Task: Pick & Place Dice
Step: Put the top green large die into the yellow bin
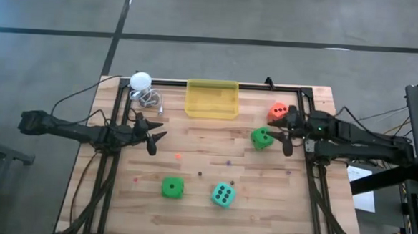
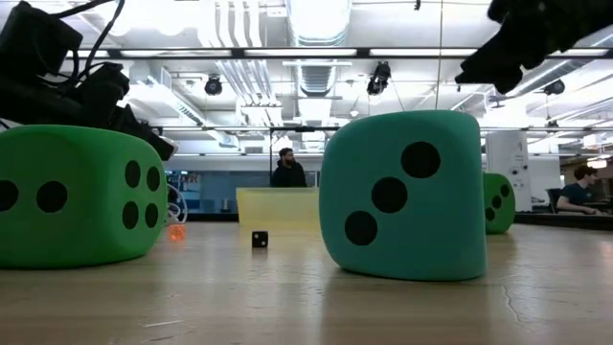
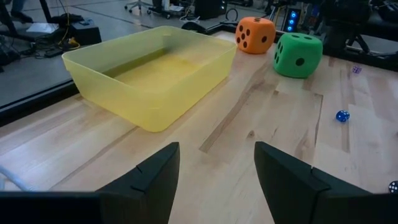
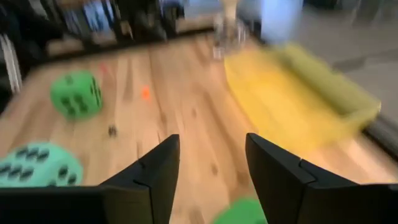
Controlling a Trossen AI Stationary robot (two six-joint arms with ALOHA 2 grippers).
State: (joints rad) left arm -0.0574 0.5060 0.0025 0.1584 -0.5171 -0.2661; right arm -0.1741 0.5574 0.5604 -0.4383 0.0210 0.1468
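high view: four big dice and several small ones on the tabletop [image 1: 193, 148] | green die [image 1: 172, 187], teal die [image 1: 223, 195] up front, second green die [image 1: 261, 138], orange die [image 1: 278, 112] by the right gripper [image 1: 288, 139] | yellow bin [image 1: 211, 100] holds nothing | left gripper [image 1: 155, 137], right one both spread, holding nothing | low view alone shows a person [image 2: 286, 169] behind

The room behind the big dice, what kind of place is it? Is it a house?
Probably not a house: more like a lab or open workshop. Bare pipes and ducts run along the ceiling, a person stands far back, and another person sits at a desk.
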